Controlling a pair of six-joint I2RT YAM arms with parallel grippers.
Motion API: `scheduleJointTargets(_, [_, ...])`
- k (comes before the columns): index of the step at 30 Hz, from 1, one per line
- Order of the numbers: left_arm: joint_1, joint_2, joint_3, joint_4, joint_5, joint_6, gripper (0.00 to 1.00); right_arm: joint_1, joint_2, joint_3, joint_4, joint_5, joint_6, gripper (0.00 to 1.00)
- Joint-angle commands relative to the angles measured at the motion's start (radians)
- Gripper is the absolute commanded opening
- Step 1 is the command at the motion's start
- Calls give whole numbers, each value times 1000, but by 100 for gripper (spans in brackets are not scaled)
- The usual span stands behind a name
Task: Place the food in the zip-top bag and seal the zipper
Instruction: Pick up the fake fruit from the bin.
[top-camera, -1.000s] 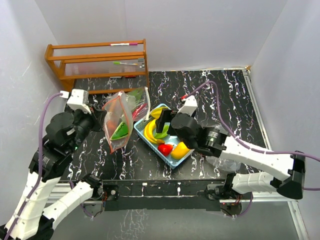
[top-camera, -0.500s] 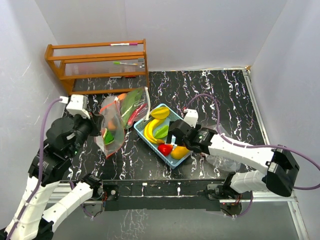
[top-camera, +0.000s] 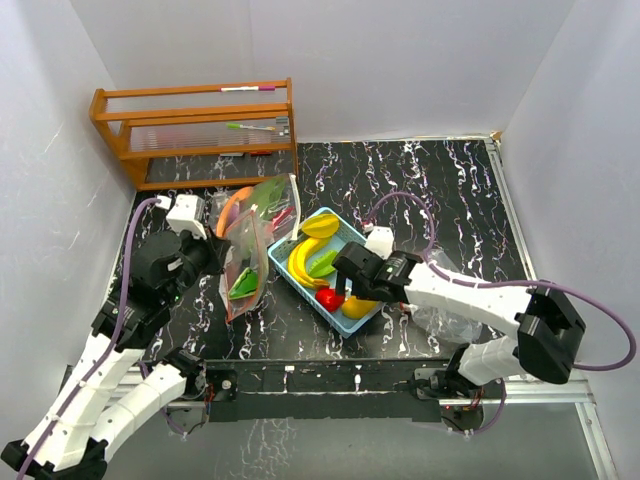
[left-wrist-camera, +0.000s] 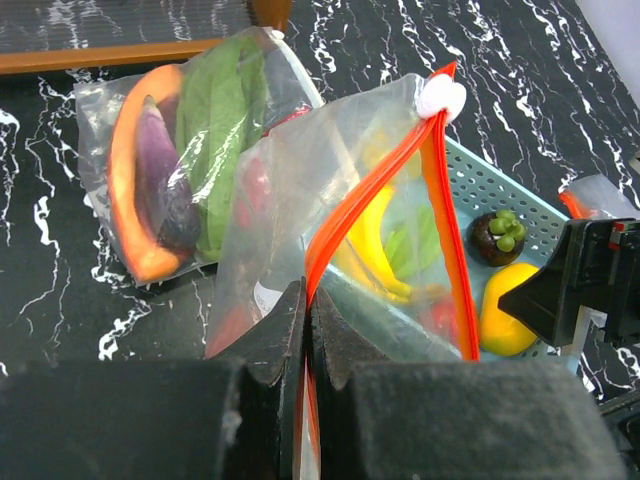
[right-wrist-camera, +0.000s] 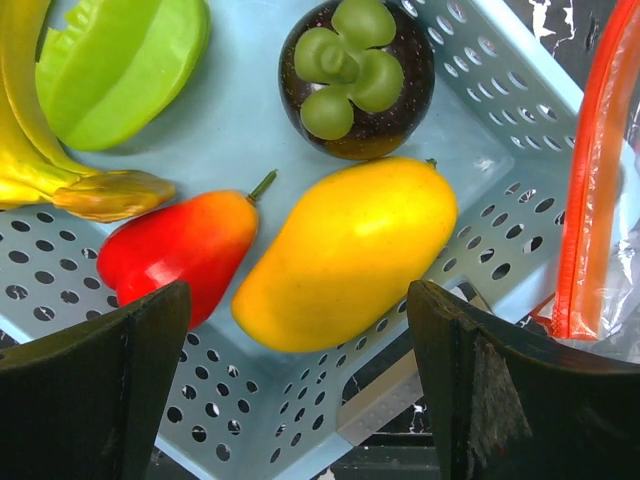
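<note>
Wooden rack (top-camera: 170, 92) (pens (top-camera: 250, 127) on it), light-blue basket (right-wrist-camera: 500, 110)

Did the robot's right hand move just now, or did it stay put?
Yes. Over the blue basket, the right hand slid from above the bananas toward the near corner, and now hovers open over the yellow mango.

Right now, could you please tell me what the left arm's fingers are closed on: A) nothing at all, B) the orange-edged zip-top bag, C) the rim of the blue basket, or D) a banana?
B: in the left wrist view the left fingers are pinched shut on the zip-top bag at its orange zipper edge, with the basket lying behind it.
</note>
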Motion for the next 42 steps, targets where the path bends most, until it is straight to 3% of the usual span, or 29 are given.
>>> scheduleJointTargets(1, [-1, 11, -14, 73, 35, -24, 0, -1, 38, 104, -76, 27, 30, 92])
scheduleJointTargets(9, [-1, 16, -28, 80, 87, -43, 0, -46, 154, 159, -79, 193, 30, 94])
scheduleJointTargets(21, [0, 32, -26, 75, 109, -35, 0, -69, 211, 87, 179, 271, -58, 90])
scheduleJointTargets(29, [0, 45, -36, 89, 117, -42, 0, -69, 311, 108, 156, 342, -45, 88])
scheduleJointTargets(34, [-1, 57, -22, 81, 119, -35, 0, -69, 382, 147, 55, 398, 47, 87])
scheduleJointTargets(42, [-1, 65, -21, 75, 119, -34, 0, -69, 368, 100, 141, 420, 32, 78])
